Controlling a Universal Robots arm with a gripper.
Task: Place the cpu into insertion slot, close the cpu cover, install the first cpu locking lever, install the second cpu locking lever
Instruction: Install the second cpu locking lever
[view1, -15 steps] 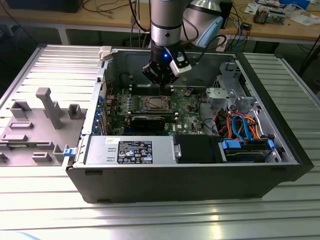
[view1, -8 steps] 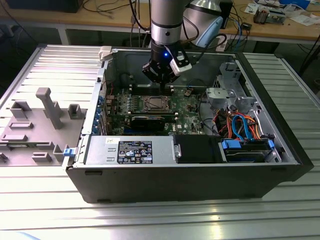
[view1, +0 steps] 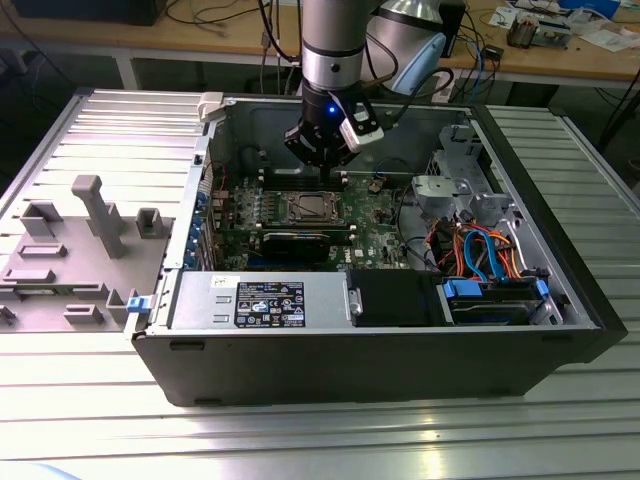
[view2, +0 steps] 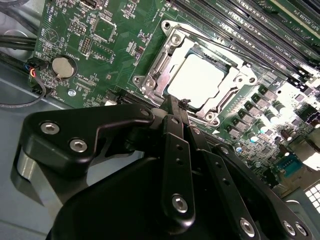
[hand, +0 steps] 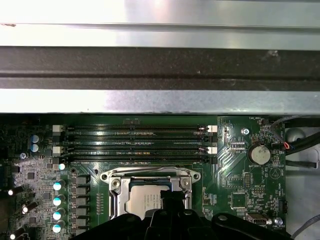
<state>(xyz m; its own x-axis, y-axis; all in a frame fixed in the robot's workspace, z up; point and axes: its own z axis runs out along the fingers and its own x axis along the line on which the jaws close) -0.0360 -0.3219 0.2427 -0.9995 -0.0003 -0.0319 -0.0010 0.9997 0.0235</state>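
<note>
The cpu (view2: 197, 80) (hand: 142, 205) (view1: 312, 208) lies flat in the insertion slot (view2: 150, 75) on the green motherboard, its silver top showing. The cpu cover (view2: 239, 80) (hand: 150, 175) is down around it, so the chip shows through the window. Thin metal levers run along the socket's sides; I cannot tell whether they are latched. My gripper (view1: 323, 168) (view2: 176, 104) (hand: 167, 197) hangs just above the socket's edge. Its black fingers (view2: 175, 150) are shut together with nothing between them.
Memory slots (hand: 135, 132) run along one side of the socket, and a coin battery (view2: 63, 66) (hand: 257, 154) sits nearby. The open case holds a power supply (view1: 260, 300), a drive cage (view1: 470, 190) and coloured cables (view1: 480, 250). A grey fixture tray (view1: 80, 240) is at the exterior view's left.
</note>
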